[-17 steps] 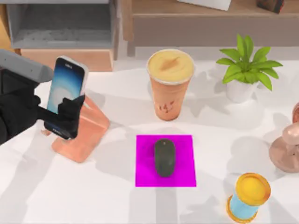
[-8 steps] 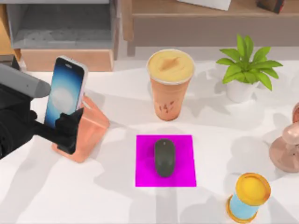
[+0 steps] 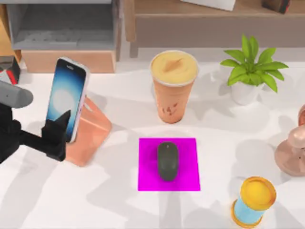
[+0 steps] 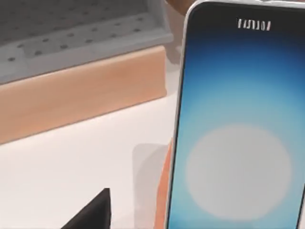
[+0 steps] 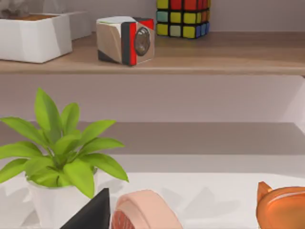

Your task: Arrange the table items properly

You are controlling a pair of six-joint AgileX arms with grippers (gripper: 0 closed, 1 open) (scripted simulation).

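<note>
1. One small yellow-topped blue cylinder (image 3: 253,201) stands nearest, at the right near corner of the white table (image 3: 119,205).
2. Dark grey computer mouse (image 3: 167,161) lies centred on a magenta mouse pad (image 3: 147,179), mid-table, lengthwise near-to-far.
3. Left gripper (image 3: 58,137) sits at the left edge, just near-left of the smartphone; fingers spread, holding nothing, one fingertip (image 3: 63,120) overlapping the phone's lower edge in the top view; contact cannot be judged.
4. Smartphone (image 3: 66,98) stands propped, tilted back, on a salmon-pink stand (image 3: 89,134), screen glowing blue-white; the left wrist view shows its screen (image 4: 240,129) close up.
5. Copper-coloured ornament (image 3: 291,151) at the right edge.
6. Tall orange cup (image 3: 173,86) with creamy yellow top stands upright, far of the mouse pad, well apart from it.
7. Green potted plant (image 3: 251,71) in a white pot, far right.
8. Right arm parked off the right; one dark fingertip (image 5: 95,212) is in its wrist view, and whether the hand is spread or closed cannot be told.
</note>
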